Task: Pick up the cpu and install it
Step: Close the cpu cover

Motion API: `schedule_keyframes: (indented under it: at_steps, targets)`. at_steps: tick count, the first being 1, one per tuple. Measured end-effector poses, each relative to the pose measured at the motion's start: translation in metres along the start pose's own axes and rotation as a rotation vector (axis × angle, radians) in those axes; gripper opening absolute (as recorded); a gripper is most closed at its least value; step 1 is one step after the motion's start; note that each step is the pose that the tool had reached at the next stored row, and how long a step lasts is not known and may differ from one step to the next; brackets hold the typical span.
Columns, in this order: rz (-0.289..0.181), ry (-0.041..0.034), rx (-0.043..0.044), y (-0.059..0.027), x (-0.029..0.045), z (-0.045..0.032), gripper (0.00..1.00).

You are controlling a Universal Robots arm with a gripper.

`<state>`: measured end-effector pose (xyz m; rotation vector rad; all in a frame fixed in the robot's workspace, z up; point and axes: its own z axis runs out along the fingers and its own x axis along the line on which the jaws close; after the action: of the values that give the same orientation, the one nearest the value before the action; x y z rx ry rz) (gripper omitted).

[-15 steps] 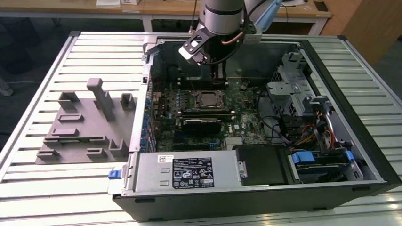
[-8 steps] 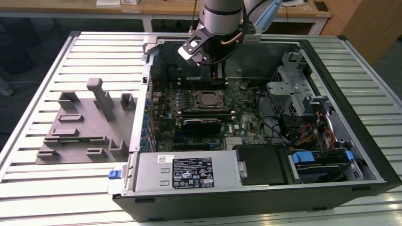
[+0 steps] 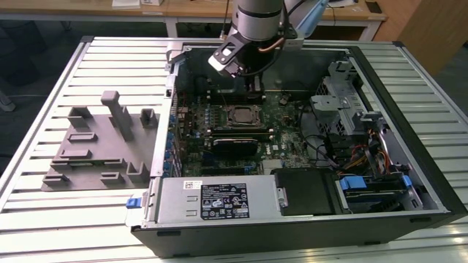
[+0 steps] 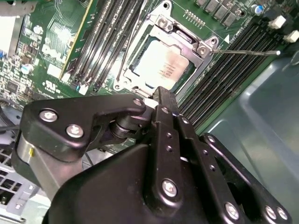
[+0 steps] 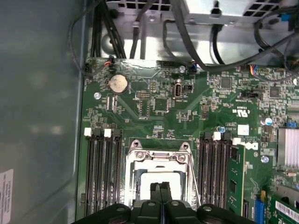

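Observation:
The cpu (image 3: 241,115) lies flat in the silver socket frame (image 3: 226,124) on the green motherboard, inside the open computer case. Both wrist views show its pale silver top (image 4: 164,68) (image 5: 145,180) framed by the metal socket bracket (image 4: 183,41) (image 5: 157,157). My gripper (image 3: 254,87) hangs just above the socket's far edge in the exterior view. Its two black fingers are pressed together with nothing between them (image 4: 161,92) (image 5: 161,187), and their tip sits over one edge of the cpu.
The thin socket lever (image 4: 244,52) sticks out sideways. Memory slots (image 5: 102,168) flank the socket. The case wall (image 5: 37,116), cables (image 3: 343,153) and drive cage (image 3: 332,101) crowd the sides. Grey fixture blocks (image 3: 95,142) stand on the table at the exterior view's left.

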<state>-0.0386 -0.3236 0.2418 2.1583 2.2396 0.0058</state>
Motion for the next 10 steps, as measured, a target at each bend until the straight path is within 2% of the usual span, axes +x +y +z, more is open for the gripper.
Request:
schedule_keyframes:
  at_steps: [10]
  targets:
    - [-0.153, 0.0037, -0.0031, 0.0, 0.0, 0.0001, 0.11]
